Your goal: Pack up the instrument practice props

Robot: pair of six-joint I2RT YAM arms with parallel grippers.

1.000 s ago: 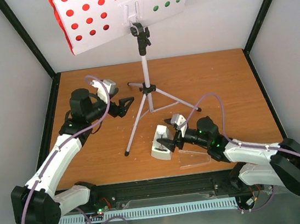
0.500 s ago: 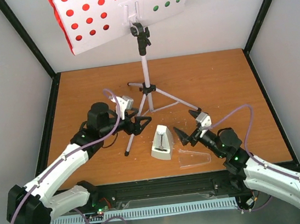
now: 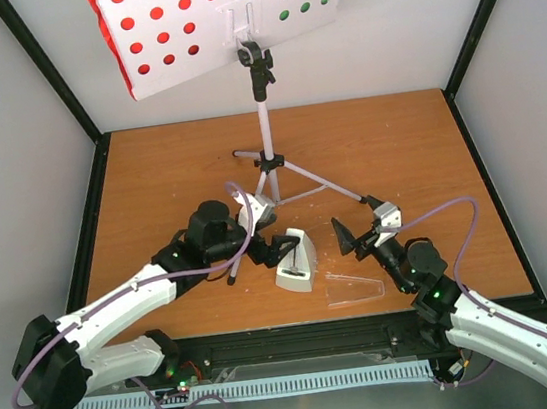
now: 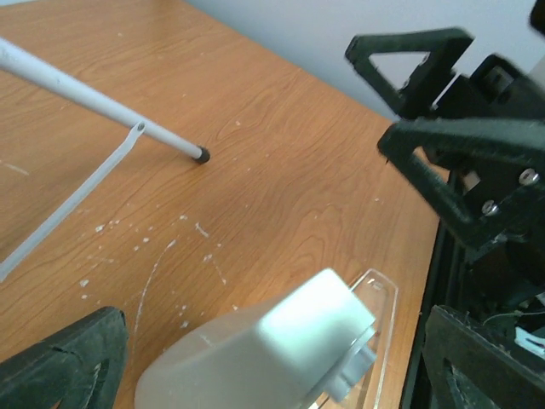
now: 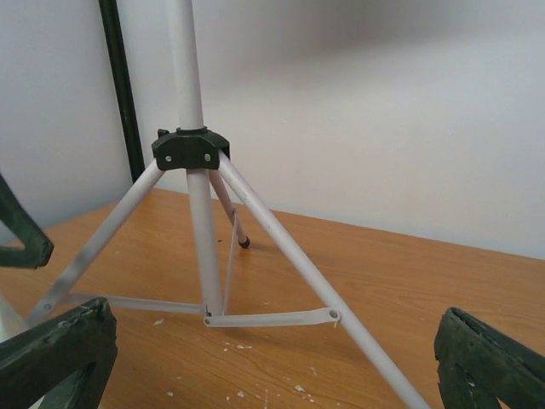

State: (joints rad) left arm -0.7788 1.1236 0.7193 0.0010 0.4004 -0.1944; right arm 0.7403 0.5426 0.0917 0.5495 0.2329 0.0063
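White metronome (image 3: 296, 260) beside clear cover (image 3: 353, 288)

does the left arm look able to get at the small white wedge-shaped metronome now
Likely yes: the left arm's open fingers sit either side of the small white wedge-shaped metronome, nothing between.

No readable text, number, brand or sign is showing in any view. The white hole-perforated music stand panel (image 3: 234, 58) is showing only red and green colour through its round holes, and no print is legible there. The small white wedge-shaped metronome (image 4: 264, 349) is coming out blurred in the left wrist view and too small from the top camera, so any markings on it can't be made out.
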